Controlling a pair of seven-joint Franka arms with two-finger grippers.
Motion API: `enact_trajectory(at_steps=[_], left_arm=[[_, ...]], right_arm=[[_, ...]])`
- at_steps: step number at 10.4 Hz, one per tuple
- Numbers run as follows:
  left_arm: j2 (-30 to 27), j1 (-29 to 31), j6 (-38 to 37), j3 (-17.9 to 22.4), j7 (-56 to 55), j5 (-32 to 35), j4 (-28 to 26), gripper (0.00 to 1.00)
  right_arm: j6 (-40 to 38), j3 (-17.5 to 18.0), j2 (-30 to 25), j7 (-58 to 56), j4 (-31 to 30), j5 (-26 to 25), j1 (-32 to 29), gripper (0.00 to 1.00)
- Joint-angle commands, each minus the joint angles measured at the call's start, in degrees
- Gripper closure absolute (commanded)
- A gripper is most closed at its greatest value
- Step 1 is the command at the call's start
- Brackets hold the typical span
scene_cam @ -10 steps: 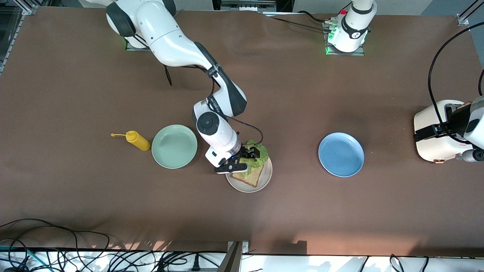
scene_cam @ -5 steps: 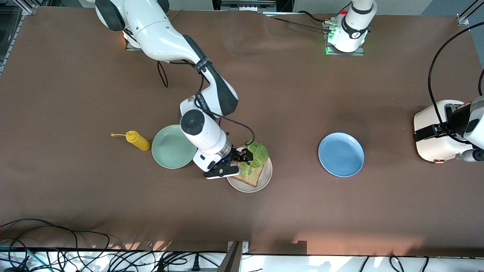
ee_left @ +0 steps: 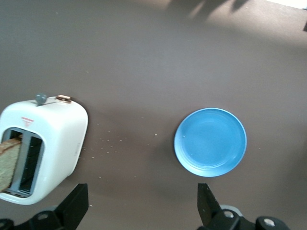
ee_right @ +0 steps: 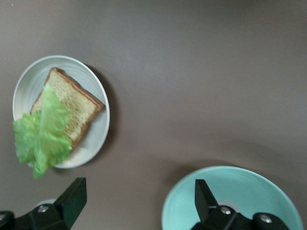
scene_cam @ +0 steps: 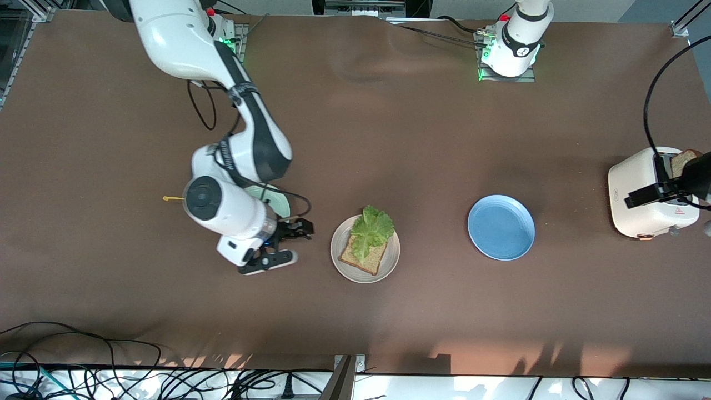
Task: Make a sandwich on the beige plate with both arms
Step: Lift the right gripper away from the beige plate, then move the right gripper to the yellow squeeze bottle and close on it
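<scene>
The beige plate (scene_cam: pixel 390 261) holds one slice of brown bread (scene_cam: pixel 364 258) with a green lettuce leaf (scene_cam: pixel 373 228) lying on it and overhanging the rim. My right gripper (scene_cam: pixel 299 229) is open and empty, over the table between that plate and the mint-green plate (scene_cam: pixel 279 203). The right wrist view shows the beige plate (ee_right: pixel 98 132), the bread (ee_right: pixel 79 103), the lettuce (ee_right: pixel 43 136) and my open right gripper (ee_right: pixel 138 199). My left gripper (ee_left: pixel 141 206) is open and empty over the table beside the toaster (ee_left: pixel 55 139). A second bread slice (scene_cam: pixel 680 162) stands in the toaster's slot.
The white toaster (scene_cam: pixel 647 191) stands at the left arm's end. A blue plate (scene_cam: pixel 501 227) lies between it and the beige plate. The mint-green plate (ee_right: pixel 240 196) is partly under the right arm. A yellow bottle's tip (scene_cam: pixel 172 198) shows beside that arm.
My right gripper left the lettuce on the bread and moved off the beige plate toward the right arm's end. My left gripper shifted slightly near the toaster, uncovering more of the bread in its slot.
</scene>
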Motion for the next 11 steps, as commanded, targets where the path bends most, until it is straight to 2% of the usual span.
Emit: enact_trajectory(at_steps=[1,3,5,7,9,11], left_arm=[[-1.1,2.9,-0.3,-0.4,5.0,1.6,0.1,0.0],[-1.2,3.7,-0.3,0.1,7.5,1.7,0.0,0.0],[-1.2,4.7,-0.3,0.1,8.5,1.6,0.1,0.0],[-1.2,4.7,-0.3,0.0,8.5,0.9,0.0,0.0],[-1.3,4.7,-0.3,-0.1,8.4,0.8,-0.2,0.0],[-1.7,4.7,-0.7,-0.4,8.3,0.8,-0.4,0.0]], right_arm=[[-1.4,-0.4,-11.2,-4.7,-13.1,-3.5,-0.2,0.0],[-4.8,-0.4,-18.0,-8.5,-18.7,-8.1,-2.7,0.0],[-8.8,-0.4,-21.4,-14.5,-20.0,-10.2,-5.5,0.0],[-9.5,-0.4,-26.1,-18.6,-23.9,-12.4,-7.6,0.0],[-9.6,-0.4,-29.5,-31.3,-26.5,-12.1,-10.8,0.0],[-11.9,-0.3,-30.2,-44.7,-26.7,-11.3,-13.9,0.0]])
